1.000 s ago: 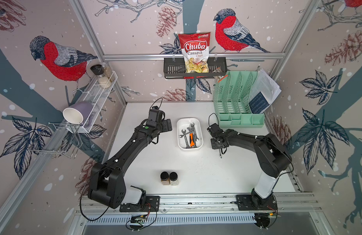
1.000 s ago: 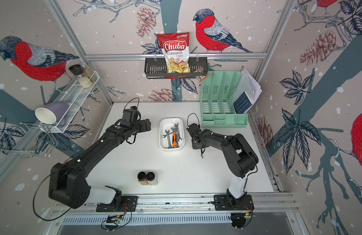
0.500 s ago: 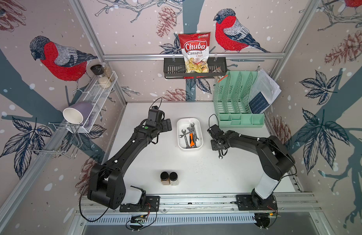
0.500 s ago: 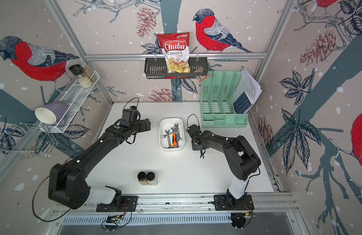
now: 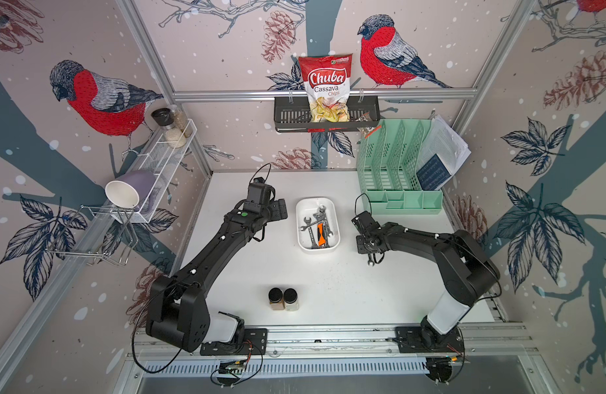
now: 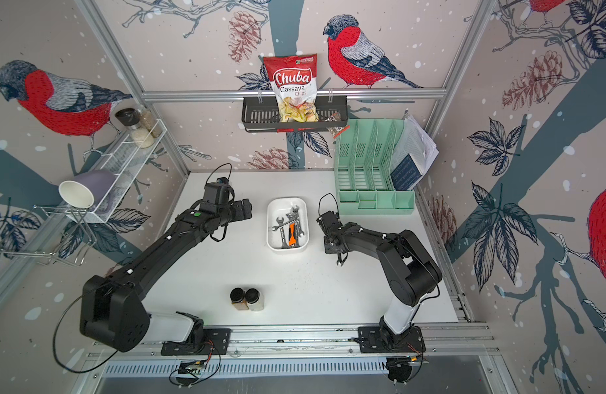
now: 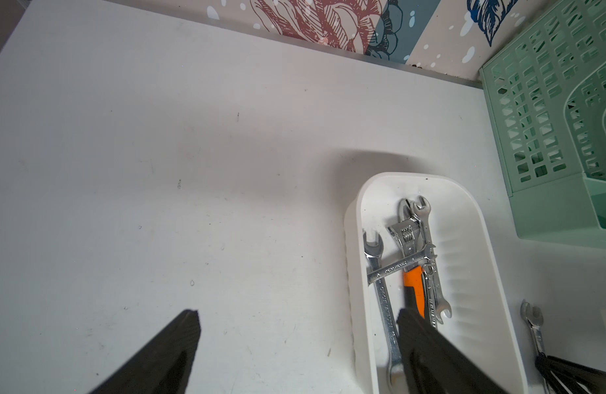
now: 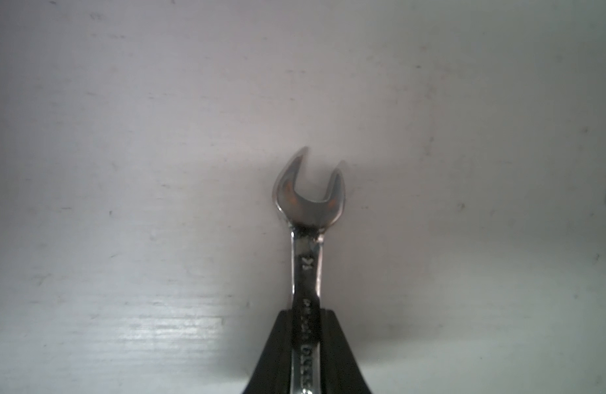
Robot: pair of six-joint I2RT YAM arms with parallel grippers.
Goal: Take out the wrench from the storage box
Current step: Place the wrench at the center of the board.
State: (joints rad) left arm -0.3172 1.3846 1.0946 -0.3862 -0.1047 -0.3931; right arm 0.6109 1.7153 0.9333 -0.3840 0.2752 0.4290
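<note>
The black right fingers [image 8: 277, 348] pinch the shank of a slim, shiny steel open-ended wrench [image 8: 308, 201] over the scuffed white table [image 5: 329, 283], outside the smooth round-cornered white plastic storage box [image 5: 317, 250], while the left fingers [image 7: 165, 351] gape wide, empty.

Walls: we see wallpaper [image 5: 226, 44] of red-breasted birds, pinecones and leaves
Table: our white top [image 5: 329, 283], scuffed, evenly lit
Shelves: black perforated shelf [image 5: 291, 116] at 12 o'clock, white wire rack [image 5: 165, 157] at 10
Frame: aluminium rail [image 5: 226, 95] carrying the black shelf
</note>
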